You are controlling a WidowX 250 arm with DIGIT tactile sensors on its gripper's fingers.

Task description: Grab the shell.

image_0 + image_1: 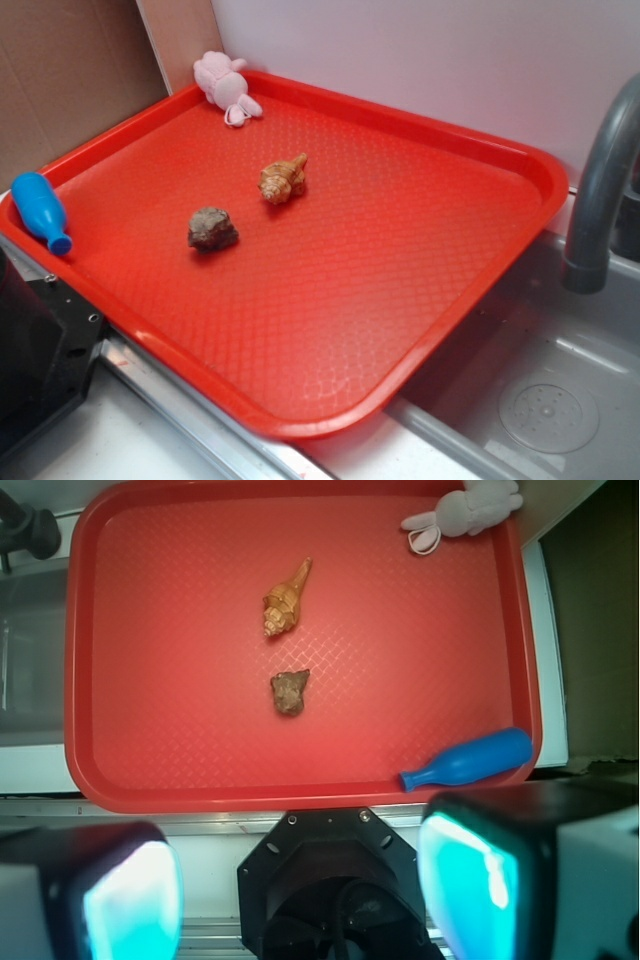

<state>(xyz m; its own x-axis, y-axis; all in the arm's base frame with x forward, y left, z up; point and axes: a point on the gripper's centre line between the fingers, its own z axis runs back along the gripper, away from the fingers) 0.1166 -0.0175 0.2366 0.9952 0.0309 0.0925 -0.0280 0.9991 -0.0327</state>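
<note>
Tan-orange spiral shell (287, 600) lies untouched mid-way on the red plastic tray (180, 780), just beside a dark rock-like lump (289, 692); the pincer (300, 880), spread wide high above, must next descend over it.

I saw the gripper (300, 900) fingers (130, 895) blurred and cut off by the wrist frame bottom | faucet (603, 190) cut off at the exterior right edge | plush toy (465, 508) clipped by the wrist top edge.
</note>
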